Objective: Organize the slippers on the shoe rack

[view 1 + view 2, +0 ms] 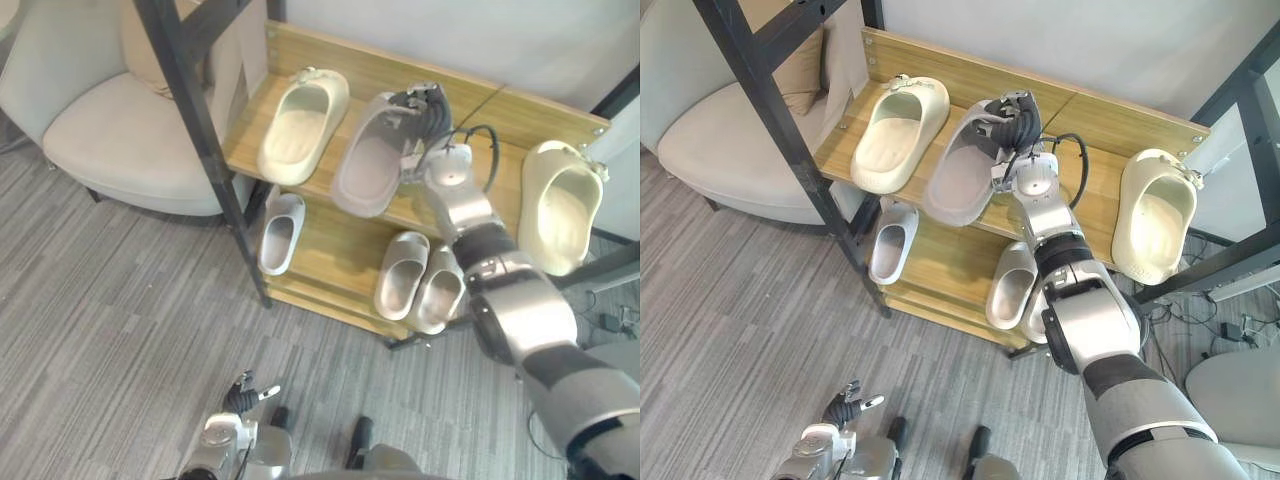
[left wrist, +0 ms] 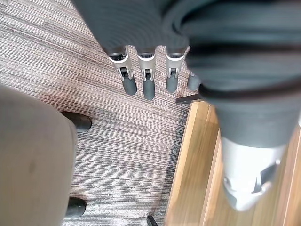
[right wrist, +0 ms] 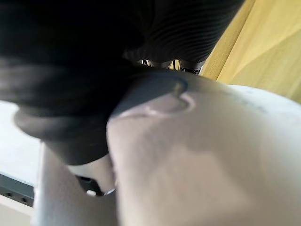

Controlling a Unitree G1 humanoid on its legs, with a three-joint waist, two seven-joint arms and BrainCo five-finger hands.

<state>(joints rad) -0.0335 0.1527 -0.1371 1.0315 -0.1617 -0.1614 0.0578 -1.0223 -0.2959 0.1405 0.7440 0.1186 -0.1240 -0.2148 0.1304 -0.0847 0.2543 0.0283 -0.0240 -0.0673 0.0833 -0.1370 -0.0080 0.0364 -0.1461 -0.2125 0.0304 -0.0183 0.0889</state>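
— Where is your grip?
— Your right hand [image 1: 1015, 112] curls its fingers round the toe of the grey slipper [image 1: 958, 185] on the shoe rack [image 1: 1095, 110], top shelf.
— Room around the fingers?
— To their left, close by, lies a cream slipper [image 1: 895, 135]. To their right is bare shelf, then a second cream slipper [image 1: 1155, 215]. Your left hand [image 2: 147, 84] hangs low, fingers straight.

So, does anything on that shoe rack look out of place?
Yes: the grey slipper in the right hand lies slanted on the top shelf, between two cream slippers that look like a split pair.

grey striped carpet [image 1: 100, 300], beige armchair [image 1: 110, 130] (far left), white wall [image 1: 1090, 40]
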